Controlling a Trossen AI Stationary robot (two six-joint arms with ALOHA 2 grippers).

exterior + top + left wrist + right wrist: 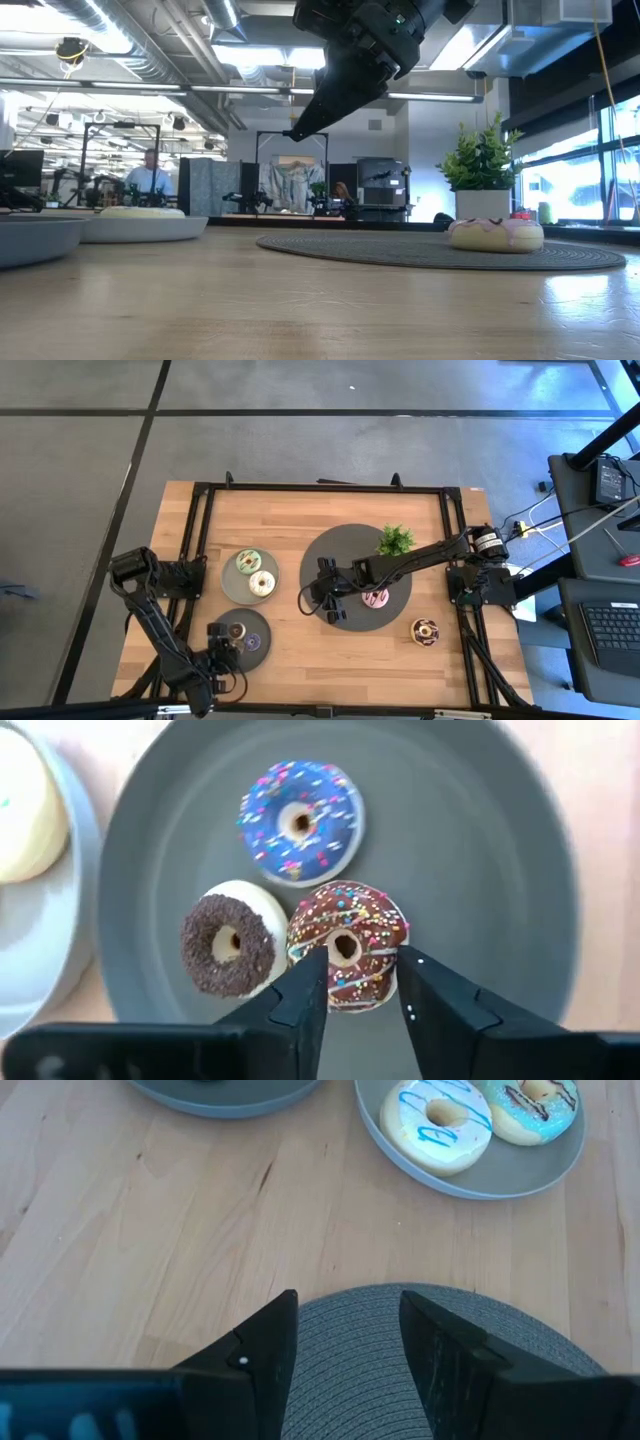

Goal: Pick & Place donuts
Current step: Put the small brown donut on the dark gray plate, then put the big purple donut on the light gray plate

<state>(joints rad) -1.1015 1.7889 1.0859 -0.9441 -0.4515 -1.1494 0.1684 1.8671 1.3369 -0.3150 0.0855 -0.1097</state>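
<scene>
My left gripper [360,970] [228,645] is open over the small dark plate [480,870], its fingers on either side of a brown sprinkled donut [350,925]. A purple sprinkled donut [300,820] and a chocolate-topped one [230,945] lie flat on the same plate. My right gripper [345,1305] [322,598] [295,132] is open, raised over the left edge of the round grey mat [345,550]. A pink donut [375,598] [495,233] lies flat on that mat. A pale-green donut [249,563] and a cream donut [262,584] sit on a grey plate [228,585]. Another chocolate donut [425,630] lies on the bare table. My left gripper comes from above, pointing down, with its fingers [305,990] beside the rim of the brown sprinkled donut [300,945]. That donut lies flat on the plate. Whether the fingers touch it, I cannot tell.
A small potted plant [395,540] [482,165] stands on the far part of the mat, beside my right arm. Black frame rails [205,510] run along the table's sides. Bare wood shows between the plates and the mat [150,1230]. People are in the room behind.
</scene>
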